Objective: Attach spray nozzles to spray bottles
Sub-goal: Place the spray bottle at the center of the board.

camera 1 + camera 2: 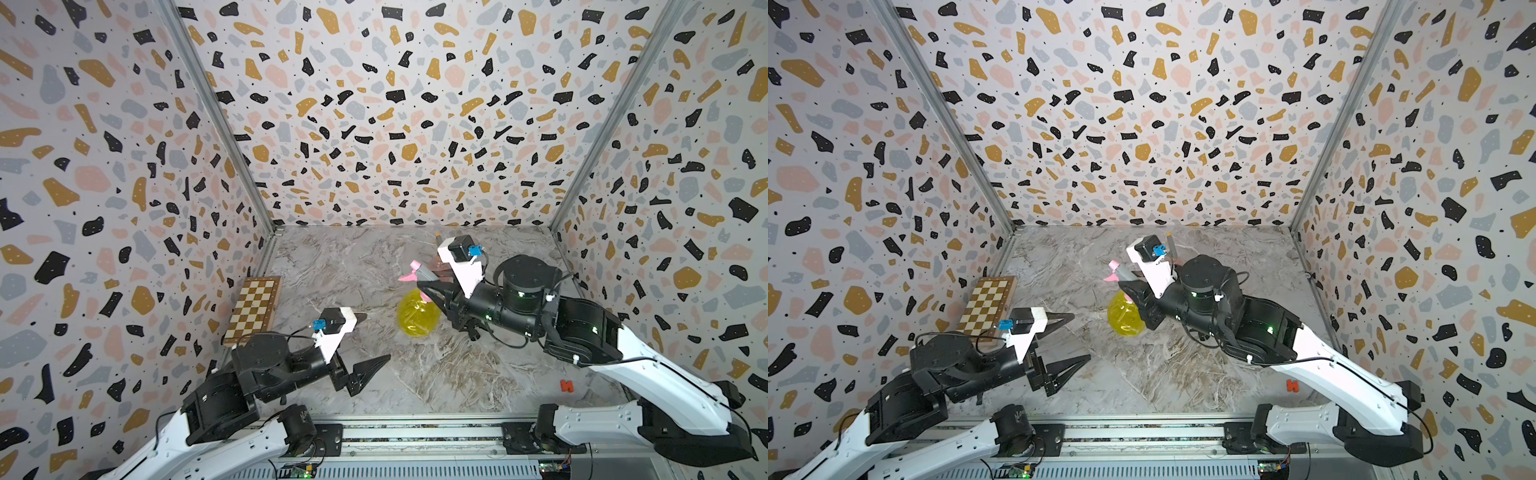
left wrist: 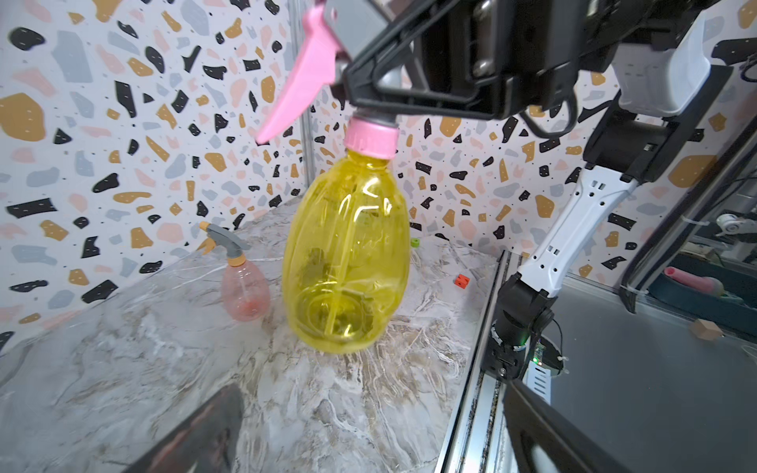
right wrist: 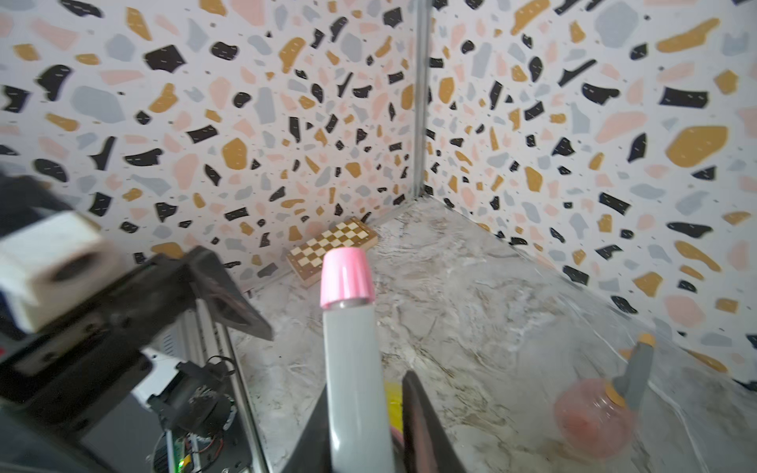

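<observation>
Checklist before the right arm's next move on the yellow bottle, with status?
1. Right gripper shut on pink nozzle: ok.
2. Pink nozzle seated on yellow bottle neck: ok. Screwed tight: cannot tell.
3. Yellow bottle base on table: no.
4. Left gripper open, apart from yellow bottle: ok.
5. Pink bottle, orange nozzle on, stands apart from yellow bottle: ok.
</observation>
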